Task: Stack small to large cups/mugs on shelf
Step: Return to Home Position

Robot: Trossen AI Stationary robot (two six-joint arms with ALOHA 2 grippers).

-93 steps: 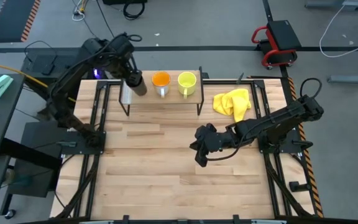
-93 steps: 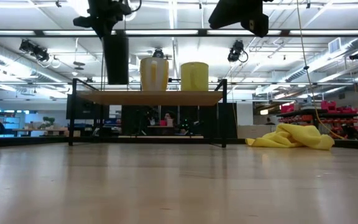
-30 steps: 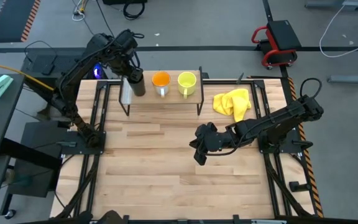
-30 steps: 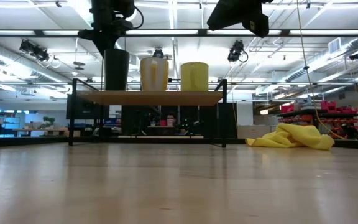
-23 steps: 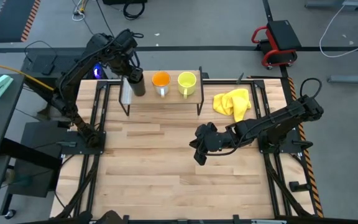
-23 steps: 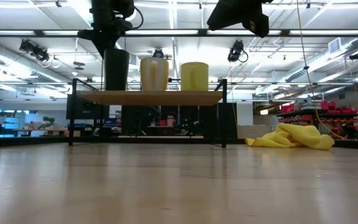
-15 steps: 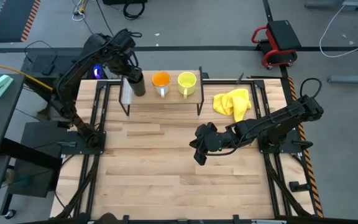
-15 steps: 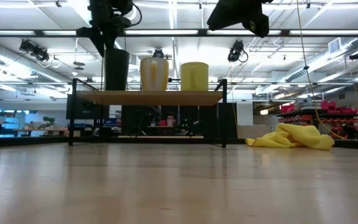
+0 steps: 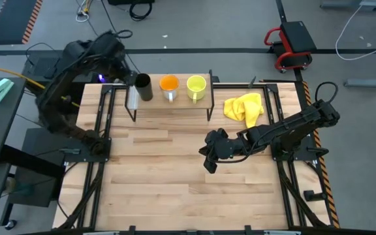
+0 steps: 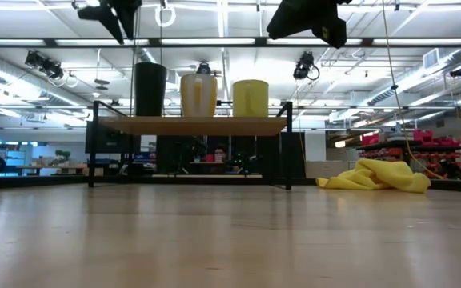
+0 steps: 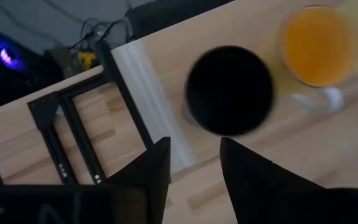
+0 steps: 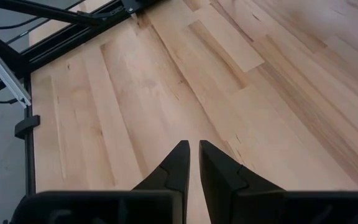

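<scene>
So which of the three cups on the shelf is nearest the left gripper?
The black cup, tall, at the shelf's left end, closest to the left gripper; the orange mug and yellow mug stand farther right.

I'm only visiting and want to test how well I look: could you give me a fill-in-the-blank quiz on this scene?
The shelf holds ____ cups in a row.
The mug between the black cup and the yellow-green mug is ____ inside.
The right gripper hangs over the ____, near the yellow cloth.
The left gripper, open and clear of the cups, holds ____.
Missing: three; orange; table; nothing.
</scene>
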